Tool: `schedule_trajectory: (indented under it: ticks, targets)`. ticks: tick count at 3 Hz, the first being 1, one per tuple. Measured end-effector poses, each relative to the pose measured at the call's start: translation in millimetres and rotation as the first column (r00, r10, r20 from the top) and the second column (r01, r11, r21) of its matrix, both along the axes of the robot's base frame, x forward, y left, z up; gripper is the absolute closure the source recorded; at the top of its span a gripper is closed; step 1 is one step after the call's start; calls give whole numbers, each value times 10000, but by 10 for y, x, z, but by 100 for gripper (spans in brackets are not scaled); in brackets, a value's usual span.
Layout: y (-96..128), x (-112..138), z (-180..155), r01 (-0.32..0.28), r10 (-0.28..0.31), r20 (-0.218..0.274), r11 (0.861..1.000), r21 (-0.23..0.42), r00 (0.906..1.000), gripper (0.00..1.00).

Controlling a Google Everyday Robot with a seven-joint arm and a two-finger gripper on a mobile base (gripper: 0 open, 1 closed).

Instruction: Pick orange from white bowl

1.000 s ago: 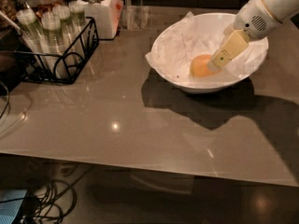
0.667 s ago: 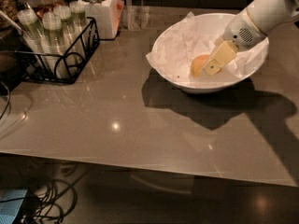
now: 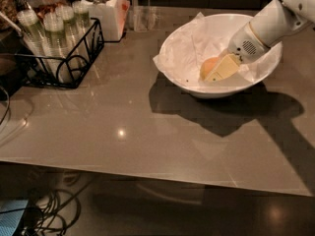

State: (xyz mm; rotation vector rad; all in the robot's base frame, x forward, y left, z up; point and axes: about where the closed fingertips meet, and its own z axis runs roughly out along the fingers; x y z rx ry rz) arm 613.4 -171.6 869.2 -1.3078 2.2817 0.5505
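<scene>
Camera view: gripper (image 3: 213, 74) sits down inside the white bowl (image 3: 224, 90), right-of-centre in it, with the pale yellow tip angled down-left and pressed against the orange (image 3: 207, 65). Grip state: cannot tell, since the near side of the gripper covers the contact. The orange lies low in the bowl, about mid-bowl, on the crumpled white paper (image 3: 197, 42). Its right and lower parts are hidden behind the gripper. The paper lines the bowl, and a corner hangs over the bowl's left rim. The white arm (image 3: 273, 22) enters over the bowl's right rim from the upper right.

The bowl stands on a grey glossy table (image 3: 123, 132) and throws a dark shadow toward the front and right. Well left of the bowl is a black wire basket (image 3: 74, 63) holding stacks of clear cups (image 3: 51, 31). Behind and left of the bowl is a white lidded jar (image 3: 102, 9). A clear glass (image 3: 143, 17) stands just right of the jar, apart from the bowl. Far front-left of the bowl, below the table edge, are dark cables (image 3: 49, 215) on the floor.
</scene>
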Motion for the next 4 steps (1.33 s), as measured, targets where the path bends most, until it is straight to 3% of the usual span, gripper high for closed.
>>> schedule_trajectory:
  ticks: [3, 4]
  targets:
    - [1, 0, 0, -2, 2, 0, 10000, 4, 10000, 86]
    - [21, -20, 52, -95, 94, 32, 9997, 214, 10000, 100]
